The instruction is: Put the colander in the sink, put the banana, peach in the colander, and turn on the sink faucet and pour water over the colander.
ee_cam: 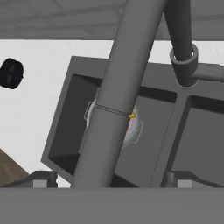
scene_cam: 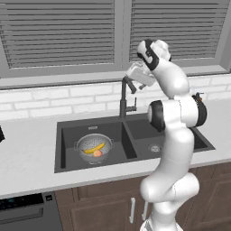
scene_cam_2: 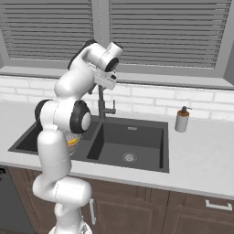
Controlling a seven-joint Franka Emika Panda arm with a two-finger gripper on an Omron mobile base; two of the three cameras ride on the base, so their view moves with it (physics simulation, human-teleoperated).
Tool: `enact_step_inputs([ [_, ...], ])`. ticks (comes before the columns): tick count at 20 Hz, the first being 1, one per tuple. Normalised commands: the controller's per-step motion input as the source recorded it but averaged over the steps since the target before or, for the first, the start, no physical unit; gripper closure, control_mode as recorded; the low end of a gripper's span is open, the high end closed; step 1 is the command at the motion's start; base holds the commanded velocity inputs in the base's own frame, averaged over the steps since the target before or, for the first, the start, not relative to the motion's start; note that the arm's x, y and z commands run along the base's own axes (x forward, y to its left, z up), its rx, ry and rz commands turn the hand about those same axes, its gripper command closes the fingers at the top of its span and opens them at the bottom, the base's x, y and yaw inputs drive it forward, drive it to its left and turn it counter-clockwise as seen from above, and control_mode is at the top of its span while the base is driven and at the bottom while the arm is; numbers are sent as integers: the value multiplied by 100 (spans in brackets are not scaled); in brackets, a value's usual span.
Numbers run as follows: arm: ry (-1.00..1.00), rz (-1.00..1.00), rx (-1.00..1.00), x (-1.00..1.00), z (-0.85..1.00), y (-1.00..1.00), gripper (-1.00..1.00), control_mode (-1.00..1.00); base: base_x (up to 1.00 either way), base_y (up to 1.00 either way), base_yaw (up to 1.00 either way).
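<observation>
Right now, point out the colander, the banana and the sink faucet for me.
colander (scene_cam: pixel 85 145): left base view, on its near-left rim.
banana (scene_cam: pixel 94 148): left base view, on the middle of its yellow curve.
sink faucet (scene_cam: pixel 122 103): left base view, on its upright stem.

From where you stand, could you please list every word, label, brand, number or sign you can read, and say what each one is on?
None can be read.
The soap dispenser on the counter carries no legible label.
The appliance panel at the lower left shows small pale marks, too small and blurred to read.
The sink, sink faucet and colander bear no visible text.
</observation>
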Motion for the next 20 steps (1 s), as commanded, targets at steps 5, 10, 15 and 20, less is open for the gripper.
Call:
enact_step_inputs([
  [5,0,7,0,-43,0,13,-100,-100,0,0,0],
  [10,0,9,0,-58,0,8,-100,-100,0,0,0],
  [15,0,5,0,-3,0,19,-100,-100,0,0,0],
  [20,0,0,0,49,-1,6,-100,-100,0,0,0],
])
